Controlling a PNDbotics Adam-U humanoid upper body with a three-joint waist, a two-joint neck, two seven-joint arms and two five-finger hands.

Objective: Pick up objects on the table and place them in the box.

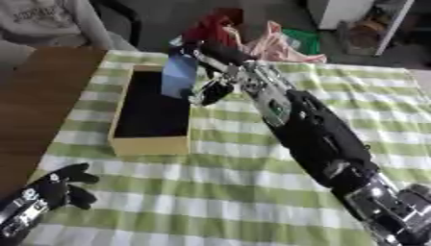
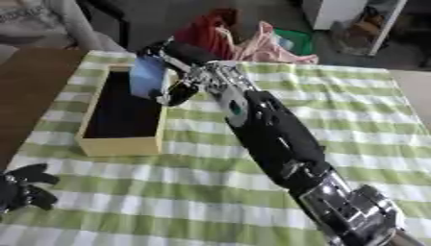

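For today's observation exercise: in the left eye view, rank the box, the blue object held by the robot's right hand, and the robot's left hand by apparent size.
1. box, clearly largest.
2. left hand, which is nearer the camera.
3. blue object.

Cloth (image 1: 252,192): green-white checked fabric, matt, covers bench. Box (image 1: 150,144): pale wood-look walls, dark matt inside. Right arm (image 1: 320,134): black plastic shell, slight gloss; silver metal joints.

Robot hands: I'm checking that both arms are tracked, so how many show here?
2. The right hand reaches over the box, fingers curled on a blue object. The left hand hovers at the lower left corner.
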